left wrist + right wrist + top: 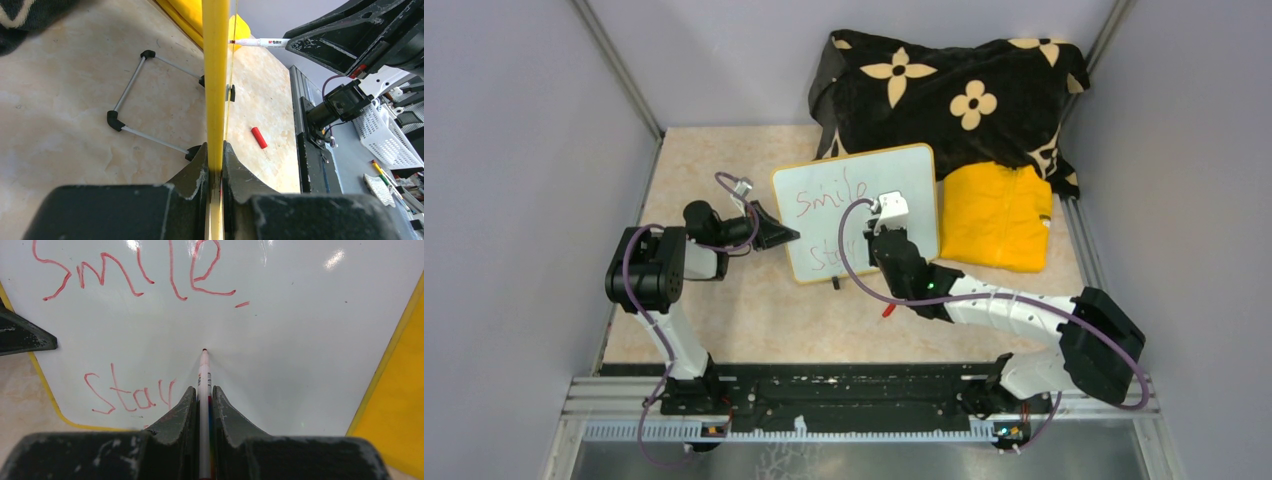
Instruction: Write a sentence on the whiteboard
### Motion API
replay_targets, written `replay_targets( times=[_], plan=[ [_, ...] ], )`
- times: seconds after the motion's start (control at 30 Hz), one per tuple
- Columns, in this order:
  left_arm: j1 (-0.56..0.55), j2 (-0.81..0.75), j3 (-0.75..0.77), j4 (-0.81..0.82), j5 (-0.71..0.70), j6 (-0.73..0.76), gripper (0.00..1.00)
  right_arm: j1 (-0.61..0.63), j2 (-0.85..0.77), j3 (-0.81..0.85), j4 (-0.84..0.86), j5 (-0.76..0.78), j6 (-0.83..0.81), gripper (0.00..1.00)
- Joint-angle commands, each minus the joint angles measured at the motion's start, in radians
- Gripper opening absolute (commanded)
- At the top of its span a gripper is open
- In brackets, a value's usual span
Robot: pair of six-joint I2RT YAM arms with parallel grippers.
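The whiteboard [912, 176] was pinched at nine o'clock by the left gripper [215, 150], the marker [204, 371] by the right gripper [203, 391]; "fine" was judged needed at three o'clock of "stay" [130, 395].

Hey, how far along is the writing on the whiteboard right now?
Done: "Smile" on the top line and "stay" below it, in red. In hand: the right gripper is shut on the marker, tip at the whiteboard right of "stay"; the left gripper clamps the board's edge. Left: the rest of the second line, blank so far, and the red cap lies on the table.
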Motion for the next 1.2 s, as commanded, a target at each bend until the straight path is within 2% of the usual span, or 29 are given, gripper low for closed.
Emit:
replay_targets(
  times=[0.0,1.17],
  plan=[
    [-0.018,0.035,-0.005,-0.084,-0.042,0.072,0.0,-0.015,0.01,0.036,0.008,-0.012,0.021,0.0],
    [-0.018,0.034,-0.004,-0.097,-0.043,0.079,0.0,0.011,-0.084,-0.132,-0.071,-0.062,0.158,0.0]
  ],
)
